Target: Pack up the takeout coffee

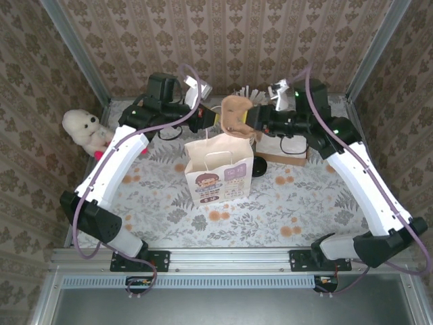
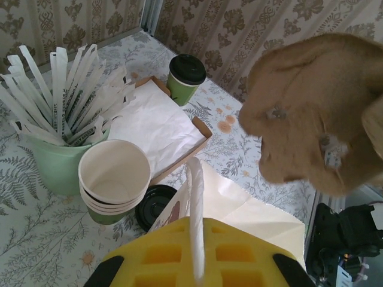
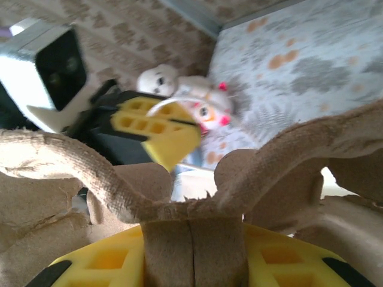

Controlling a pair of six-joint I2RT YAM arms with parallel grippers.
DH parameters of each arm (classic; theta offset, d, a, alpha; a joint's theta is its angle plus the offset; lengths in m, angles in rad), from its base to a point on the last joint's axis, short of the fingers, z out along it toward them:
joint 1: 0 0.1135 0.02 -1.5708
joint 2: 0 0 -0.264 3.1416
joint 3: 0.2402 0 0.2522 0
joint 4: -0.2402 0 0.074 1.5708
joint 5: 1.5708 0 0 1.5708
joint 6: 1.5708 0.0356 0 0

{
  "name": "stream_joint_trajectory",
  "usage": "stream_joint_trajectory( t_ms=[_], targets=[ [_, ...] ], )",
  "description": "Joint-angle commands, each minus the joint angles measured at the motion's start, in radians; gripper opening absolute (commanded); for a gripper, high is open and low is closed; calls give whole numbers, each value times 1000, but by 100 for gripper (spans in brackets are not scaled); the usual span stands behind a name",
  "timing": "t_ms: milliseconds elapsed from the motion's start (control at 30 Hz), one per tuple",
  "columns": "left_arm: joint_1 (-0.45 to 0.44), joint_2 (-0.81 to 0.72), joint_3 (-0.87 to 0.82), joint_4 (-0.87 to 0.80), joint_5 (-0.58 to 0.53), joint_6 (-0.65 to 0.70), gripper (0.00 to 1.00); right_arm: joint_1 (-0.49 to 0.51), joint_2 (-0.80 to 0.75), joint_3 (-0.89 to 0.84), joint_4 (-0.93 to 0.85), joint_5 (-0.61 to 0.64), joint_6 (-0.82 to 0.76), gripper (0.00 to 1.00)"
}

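Green takeout coffee (image 2: 187, 78) stands beyond left gripper (image 2: 195, 254).

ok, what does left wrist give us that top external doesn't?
Left wrist adds the takeout coffee, upright with its lid on, and the stack of cream cups. Top external adds the plush toy and the printed front of the paper bag. Shared: the left gripper shut on the bag handle, and the brown pulp carrier by the bag's mouth.
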Motion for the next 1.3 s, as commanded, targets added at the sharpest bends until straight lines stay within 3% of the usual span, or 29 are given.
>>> stream_joint_trajectory(
  t_ms=[0, 267, 733, 1100, 1267],
  targets=[
    [3, 12, 4, 3, -10, -27, 1, 46, 31, 33, 143, -134, 73, 34],
    [13, 32, 21, -4, -12, -30, 1, 62, 74, -85, 203, -121, 132, 34],
    [35, 25, 38, 19, -44, -77, 2, 64, 46, -195, 28, -94, 94, 35],
    [35, 14, 32, 40, -69, -95, 2, 124, 98, -124, -121, 77, 54, 35],
    [36, 11, 29, 38, -62, -86, 14, 136, 113, -122, -111, 93, 60, 34]
  ],
)
